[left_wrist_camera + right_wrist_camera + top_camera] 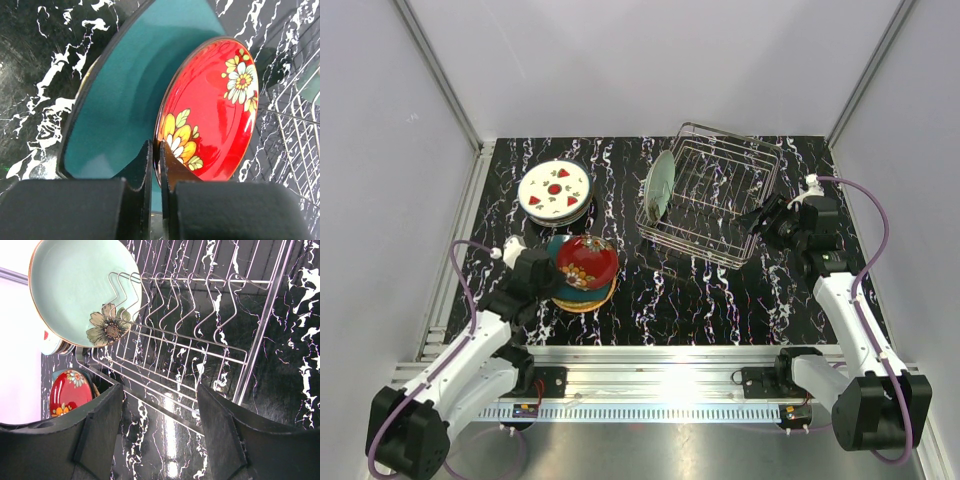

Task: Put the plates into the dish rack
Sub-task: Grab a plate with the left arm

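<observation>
The left gripper (155, 150) is pinching the red plate's (215, 110) rim, fingers nearly closed, holding it tilted over the teal plate (125, 100). The right gripper (160, 390) is hanging partly open and empty-handed at the rack's (716, 196) edge, where a mint plate (75, 285) is standing in the end slot.

The teal plate (571, 291) hides most of the orange-tan plate (588, 304).

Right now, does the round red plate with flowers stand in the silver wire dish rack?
No, the left fingers hold the red plate above the dark teal plate, outside the dish rack.
</observation>
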Controlling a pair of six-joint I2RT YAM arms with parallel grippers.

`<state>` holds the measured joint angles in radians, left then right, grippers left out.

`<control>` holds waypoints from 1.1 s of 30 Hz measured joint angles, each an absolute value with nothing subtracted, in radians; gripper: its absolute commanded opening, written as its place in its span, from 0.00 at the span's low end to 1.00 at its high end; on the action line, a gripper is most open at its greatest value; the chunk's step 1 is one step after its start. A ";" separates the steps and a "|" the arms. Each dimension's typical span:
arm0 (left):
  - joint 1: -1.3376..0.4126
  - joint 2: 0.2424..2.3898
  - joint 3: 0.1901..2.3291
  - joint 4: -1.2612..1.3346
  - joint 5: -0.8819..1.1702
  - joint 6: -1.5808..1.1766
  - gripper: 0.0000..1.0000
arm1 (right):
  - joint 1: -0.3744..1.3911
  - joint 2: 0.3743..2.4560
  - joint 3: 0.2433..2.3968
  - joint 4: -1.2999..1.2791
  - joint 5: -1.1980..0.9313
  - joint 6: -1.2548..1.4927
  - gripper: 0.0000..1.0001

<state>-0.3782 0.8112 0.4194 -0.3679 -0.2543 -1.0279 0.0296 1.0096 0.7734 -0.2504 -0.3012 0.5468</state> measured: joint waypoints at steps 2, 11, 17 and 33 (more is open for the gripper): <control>-0.378 0.797 0.420 -0.374 -0.258 -1.028 0.00 | 0.030 1.010 0.773 -0.251 -0.301 0.547 0.68; -0.379 0.722 0.480 -0.474 -0.288 -1.009 0.00 | 0.030 1.010 0.773 -0.250 -0.302 0.547 0.68; -0.379 0.666 0.490 -0.536 -0.312 -0.969 0.00 | 0.030 1.010 0.773 -0.250 -0.302 0.547 0.68; -0.379 0.672 0.639 -0.669 -0.321 -0.774 0.00 | 0.030 1.010 0.773 -0.250 -0.302 0.546 0.68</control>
<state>-0.3794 0.6724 0.6388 -0.6689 -0.3210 -0.7738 0.0296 1.0096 0.7734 -0.2504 -0.3016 0.5465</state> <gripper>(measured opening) 0.044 0.680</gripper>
